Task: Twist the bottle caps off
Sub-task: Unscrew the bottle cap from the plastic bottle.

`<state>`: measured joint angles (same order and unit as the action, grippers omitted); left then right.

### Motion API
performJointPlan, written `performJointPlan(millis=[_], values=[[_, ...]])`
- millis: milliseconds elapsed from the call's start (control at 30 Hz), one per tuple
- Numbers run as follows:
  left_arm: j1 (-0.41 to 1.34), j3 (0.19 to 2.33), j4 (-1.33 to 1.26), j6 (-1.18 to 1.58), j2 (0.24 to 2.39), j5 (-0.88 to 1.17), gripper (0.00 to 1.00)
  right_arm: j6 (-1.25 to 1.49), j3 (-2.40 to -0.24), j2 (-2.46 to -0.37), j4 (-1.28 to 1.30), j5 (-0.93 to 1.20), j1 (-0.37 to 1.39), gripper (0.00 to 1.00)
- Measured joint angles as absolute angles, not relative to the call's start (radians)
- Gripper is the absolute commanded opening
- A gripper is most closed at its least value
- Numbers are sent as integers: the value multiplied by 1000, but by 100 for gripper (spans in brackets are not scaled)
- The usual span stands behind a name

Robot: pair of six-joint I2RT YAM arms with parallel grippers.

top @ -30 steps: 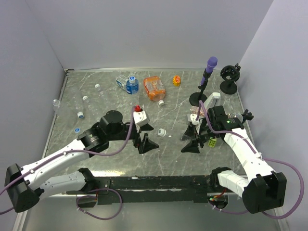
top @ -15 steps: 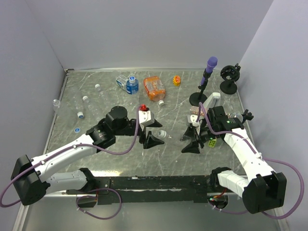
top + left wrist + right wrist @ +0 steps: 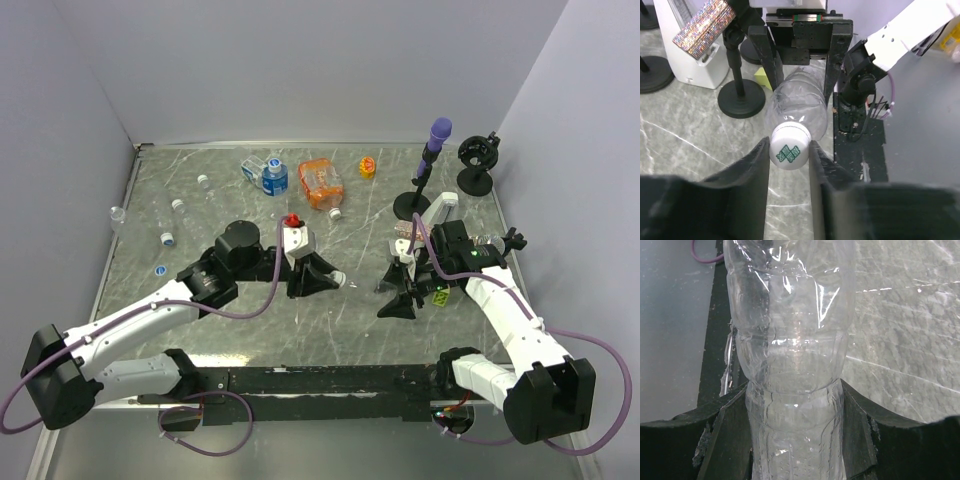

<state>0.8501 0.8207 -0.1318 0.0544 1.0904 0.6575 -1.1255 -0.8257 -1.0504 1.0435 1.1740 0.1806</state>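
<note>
A clear plastic bottle point(image 3: 792, 365) lies level above the table, and my right gripper point(image 3: 794, 410) is shut on its body, one black finger on each side. In the left wrist view the bottle point(image 3: 801, 102) points its white bottle cap point(image 3: 789, 146) with a green print toward the camera. My left gripper point(image 3: 789, 152) is shut on that cap, both fingertips against its sides. From above, the left gripper point(image 3: 328, 279) and right gripper point(image 3: 400, 290) face each other at mid-table, with the bottle point(image 3: 365, 283) between them.
Several other clear bottles point(image 3: 175, 215) with white or blue caps lie at the far left, with a loose blue cap point(image 3: 160, 269) nearby. A blue-labelled bottle point(image 3: 272, 178), an orange bottle point(image 3: 320, 183) and a yellow cap point(image 3: 367, 166) lie at the back. A purple-topped black stand point(image 3: 432, 160) rises behind the right arm.
My left gripper has moved right to the bottle's cap and its fingers have shut onto it. The right arm and the bottle have stayed still.
</note>
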Motion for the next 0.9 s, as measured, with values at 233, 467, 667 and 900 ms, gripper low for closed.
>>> performJointPlan(millis=[233, 467, 667, 900], values=[[844, 821, -139, 93, 1108, 664, 1, -1120, -825, -1051, 1042, 1155, 176, 22], [842, 886, -33, 357, 1129, 570, 1, -1071, -823, -1051, 1024, 1153, 174, 22], [844, 935, 84, 772, 1156, 439, 1, -1036, -822, -1051, 1001, 1136, 172, 22], [865, 920, 126, 1023, 1144, 332, 35, -1026, -812, -1048, 994, 1122, 172, 22]])
